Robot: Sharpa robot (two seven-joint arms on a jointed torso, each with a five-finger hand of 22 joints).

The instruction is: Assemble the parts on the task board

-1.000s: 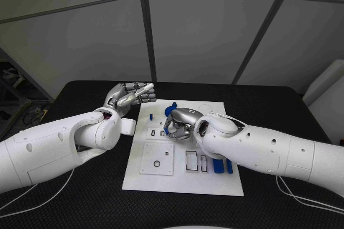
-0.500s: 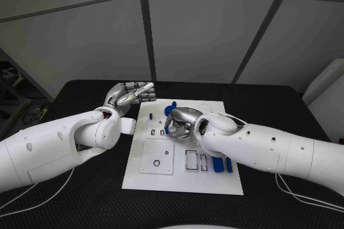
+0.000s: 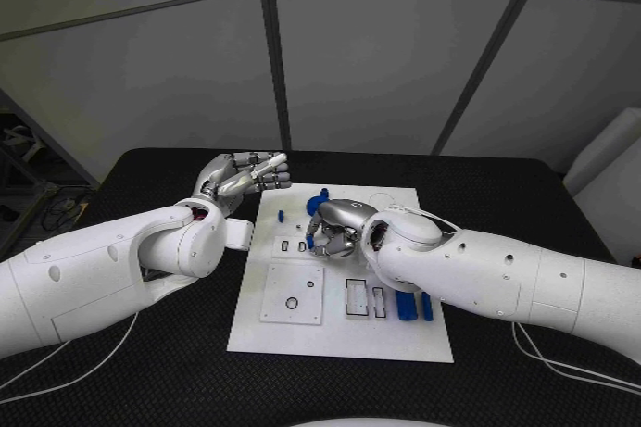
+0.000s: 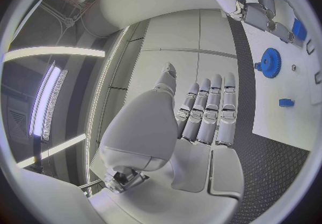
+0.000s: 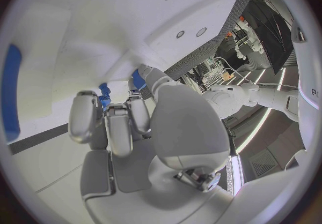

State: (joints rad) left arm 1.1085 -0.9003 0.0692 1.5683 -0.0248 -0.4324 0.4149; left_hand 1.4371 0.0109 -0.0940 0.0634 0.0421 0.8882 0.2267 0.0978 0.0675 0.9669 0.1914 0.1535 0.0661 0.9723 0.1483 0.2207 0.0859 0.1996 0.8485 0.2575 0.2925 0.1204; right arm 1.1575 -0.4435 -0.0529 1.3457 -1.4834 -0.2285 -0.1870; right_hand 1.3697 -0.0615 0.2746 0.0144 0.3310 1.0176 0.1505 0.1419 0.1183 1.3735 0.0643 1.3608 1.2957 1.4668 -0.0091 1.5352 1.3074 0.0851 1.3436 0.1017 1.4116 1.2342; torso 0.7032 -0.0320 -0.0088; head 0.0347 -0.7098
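The white board point(image 3: 341, 334) lies in the middle of the black bench point(image 3: 147, 371). The left hand point(image 3: 241, 178) hangs above the bench just off the board's far left corner, its fingers point(image 4: 208, 111) straight, pressed side by side and holding nothing. The right hand point(image 3: 334, 231) rests over the far half of the board, fingers point(image 5: 110, 125) curled in around a small blue part point(image 5: 104, 95). A blue gear point(image 4: 271, 62) sits on the board near its far edge, and two blue bars point(image 3: 405, 306) lie nearer the right edge.

One task board point(image 3: 341, 339), two hands point(image 3: 247, 177) point(image 3: 332, 232), several blue parts point(image 3: 406, 306).
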